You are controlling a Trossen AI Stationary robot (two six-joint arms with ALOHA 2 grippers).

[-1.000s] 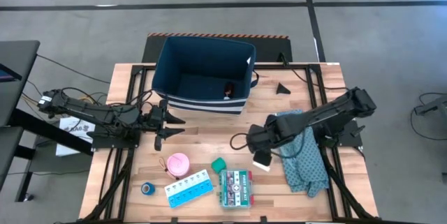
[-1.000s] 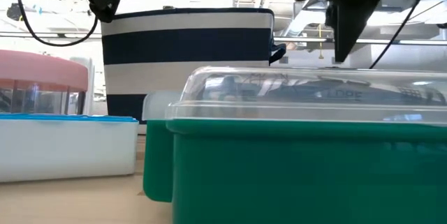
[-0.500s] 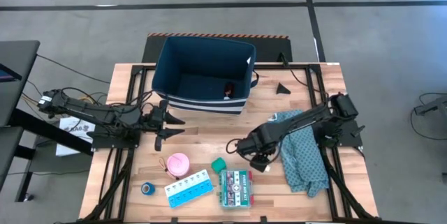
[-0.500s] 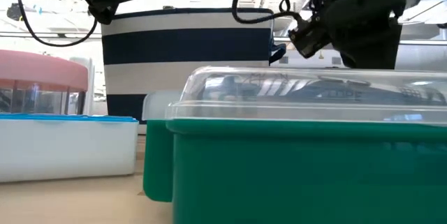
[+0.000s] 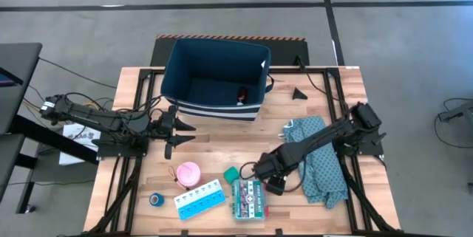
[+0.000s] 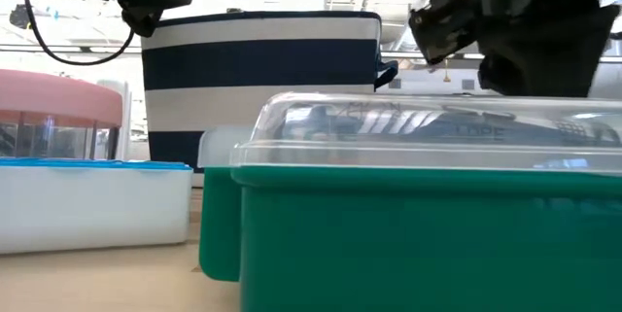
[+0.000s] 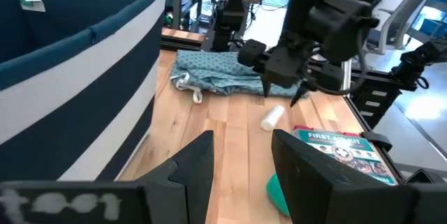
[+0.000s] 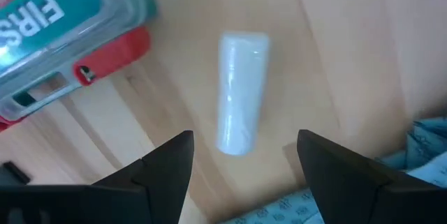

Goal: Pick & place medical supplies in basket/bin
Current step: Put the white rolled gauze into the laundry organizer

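The right gripper (image 5: 260,174) is hanging low over the tabletop (image 5: 214,152), just off the upper right corner of the first-aid box (image 5: 249,197), with its fingers spread wide and holding nothing. Directly beneath it a small white roll (image 8: 242,93) is lying on the bare wood between the two fingers, which are standing on either side of it. Seen past those fingers, the roll's long axis is running roughly along them, tipped a little, so the fingers look set to close across its narrow width rather than along its length; that lining-up is what I judge the coming grab to depend on. A patterned blue cloth (image 5: 323,159) is lying just to the right of the roll, close enough that a finger might catch it. The left gripper (image 5: 179,133) is waiting well away from the first-aid box, close by the front left corner of the navy bin (image 5: 214,78), also spread and empty, so the right arm is plainly the nearer one. The pink round case, blue tape roll (image 5: 156,199) and pill organizer (image 5: 199,199) are sitting left of the first-aid box.
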